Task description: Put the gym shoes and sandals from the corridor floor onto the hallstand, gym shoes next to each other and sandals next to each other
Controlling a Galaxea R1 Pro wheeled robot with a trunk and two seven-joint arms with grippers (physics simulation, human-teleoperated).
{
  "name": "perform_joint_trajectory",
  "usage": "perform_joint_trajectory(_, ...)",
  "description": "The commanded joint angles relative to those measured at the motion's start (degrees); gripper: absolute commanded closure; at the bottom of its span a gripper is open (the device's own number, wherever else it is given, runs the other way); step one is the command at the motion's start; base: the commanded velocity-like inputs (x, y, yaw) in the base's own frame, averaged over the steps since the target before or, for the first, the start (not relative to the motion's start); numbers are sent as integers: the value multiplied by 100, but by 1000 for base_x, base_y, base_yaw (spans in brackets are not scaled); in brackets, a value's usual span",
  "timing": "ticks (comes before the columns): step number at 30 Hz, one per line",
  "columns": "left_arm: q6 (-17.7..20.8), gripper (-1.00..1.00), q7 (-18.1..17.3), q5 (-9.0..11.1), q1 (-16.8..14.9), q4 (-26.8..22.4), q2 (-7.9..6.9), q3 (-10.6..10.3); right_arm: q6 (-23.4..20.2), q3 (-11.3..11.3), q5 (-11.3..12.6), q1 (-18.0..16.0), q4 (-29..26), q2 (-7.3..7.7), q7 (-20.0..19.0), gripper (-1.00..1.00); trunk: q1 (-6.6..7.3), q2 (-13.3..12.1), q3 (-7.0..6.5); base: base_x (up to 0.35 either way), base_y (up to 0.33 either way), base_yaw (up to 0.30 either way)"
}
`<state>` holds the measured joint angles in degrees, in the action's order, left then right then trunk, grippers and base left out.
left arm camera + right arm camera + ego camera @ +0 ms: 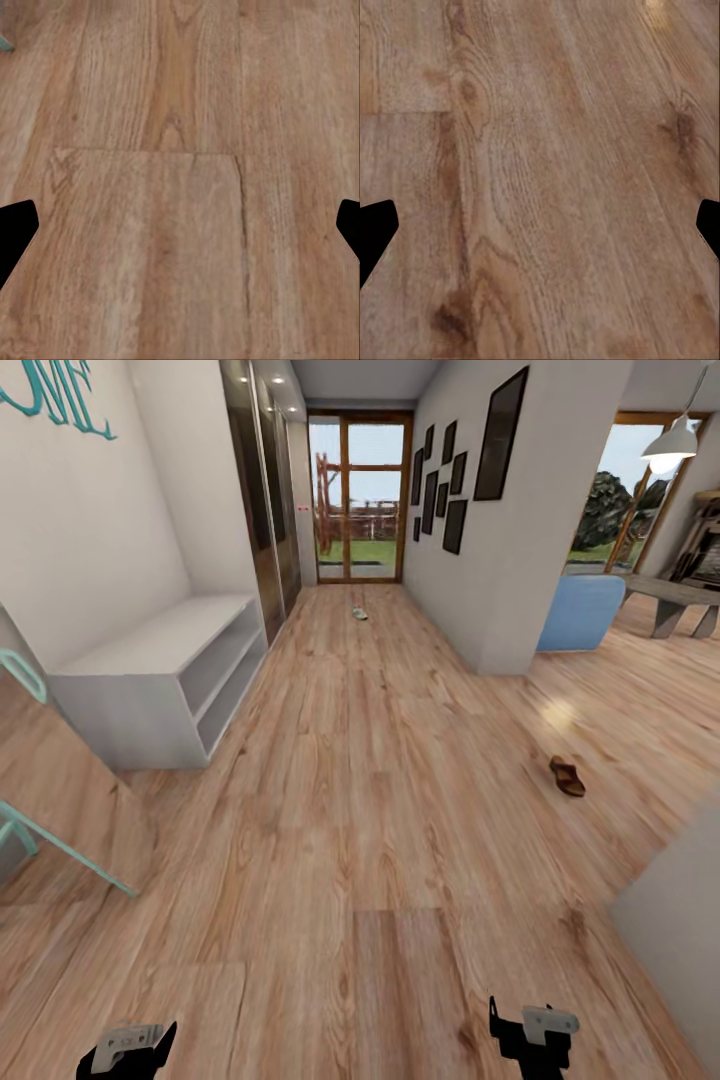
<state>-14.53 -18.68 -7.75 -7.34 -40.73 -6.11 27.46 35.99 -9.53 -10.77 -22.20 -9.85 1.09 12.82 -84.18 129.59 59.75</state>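
**Shoes scattered, rack bare, both grippers empty**

While the robot faces down the corridor, the hallstand stands at the left against the white wall, a low white bench with a flat top and two long open shelves; nothing lies on its top, and the shelf parts that show look bare. Just past it along the same wall runs a dark glass-fronted wardrobe. Nearer the camera, at the left edge, a teal-framed object leans over the corridor floor.

Far down the middle of the corridor, near the glazed door, a small pale shoe with a green tint lies on the planks; it is too small to name for certain, though it matches a gym shoe. Over to the right, past the wall corner, one sandal, dark reddish-brown, lies on the floor, well apart from the rack.

At the lower edge of the head view the left gripper and the right gripper hang low over the wood. In each wrist view the dark fingertips sit at opposite edges with bare planks between them, so both pairs of jaws stand wide apart and hold nothing.
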Motion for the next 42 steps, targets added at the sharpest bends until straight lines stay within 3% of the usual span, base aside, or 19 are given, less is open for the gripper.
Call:
perform_joint_trajectory(1, -32, -100, -31, -60, -6, 4, 4, 32, 10, -24, -64, -4, -18, 4, 32, -100, -3, 2, 5, 338, 78, 0)
perform_joint_trajectory(42, -32, -100, -30, -60, -5, 13, 4, 23, -2, 11, -86, -2, 261, 53, -9, -100, -3, 2, 5, 338, 73, 0)
